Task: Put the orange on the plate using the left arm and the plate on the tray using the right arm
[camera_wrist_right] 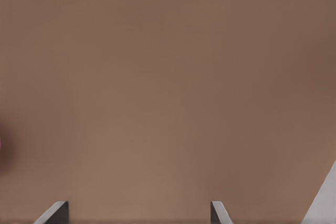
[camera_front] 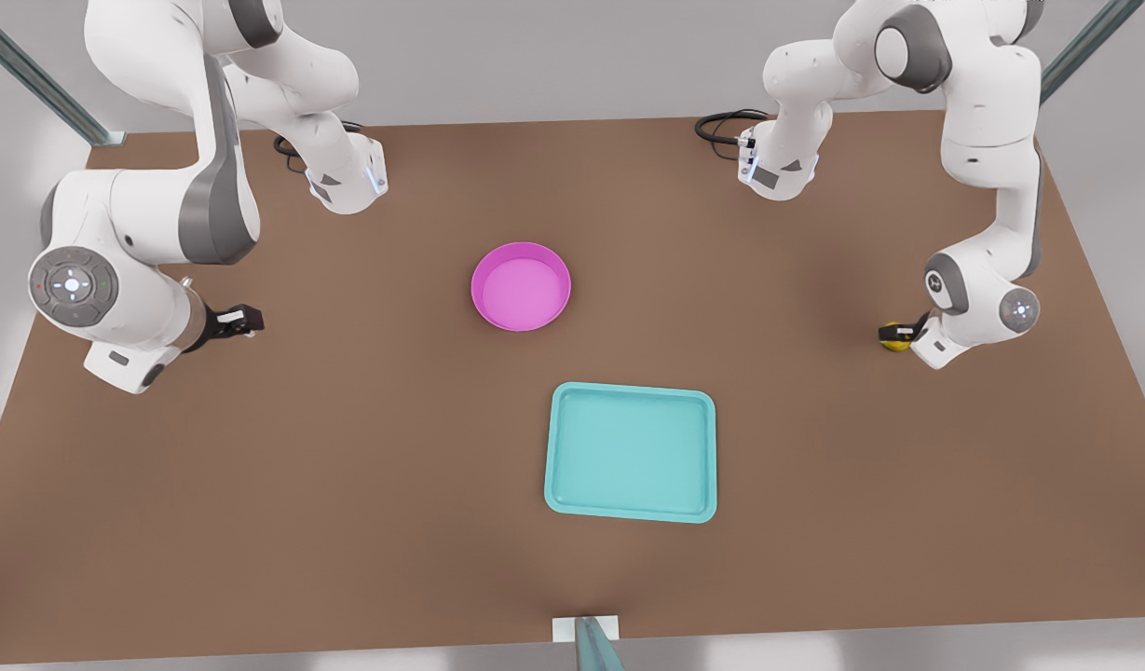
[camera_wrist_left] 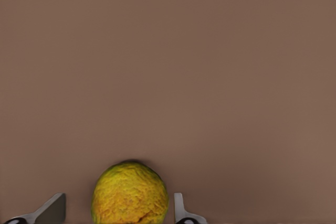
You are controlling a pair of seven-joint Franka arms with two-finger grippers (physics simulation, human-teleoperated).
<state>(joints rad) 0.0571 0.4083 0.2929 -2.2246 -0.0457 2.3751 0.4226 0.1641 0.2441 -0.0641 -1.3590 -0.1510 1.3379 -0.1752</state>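
Table [camera_front: 348, 522]: brown surface that carries everything; broad bare stretches lie along the near edge and between the objects.
Tray [camera_front: 631, 453]: teal, flat on the table, near of centre and slightly to the front view's right; nothing on it, open room on all four sides.
Plate [camera_front: 521, 286]: magenta, nothing in it, far-left of the tray and apart from it, with bare table all round its rim.
Left gripper [camera_front: 907, 333]: at the front view's right edge of the table, low over the surface, well apart from the plate. In the left wrist view its fingers [camera_wrist_left: 181, 209] stand on either side of the orange; one is just beside the peel, the other shows a gap, so the grasp is not closed.
Right gripper [camera_front: 241, 321]: at the front view's left, waiting above bare table, left of the plate. Its fingers [camera_wrist_right: 219, 212] are spread wide and hold nothing.
Orange [camera_wrist_left: 130, 194]: yellow-orange, bumpy, on the table between the left gripper's fingers, near the table's right edge [camera_front: 894, 337].
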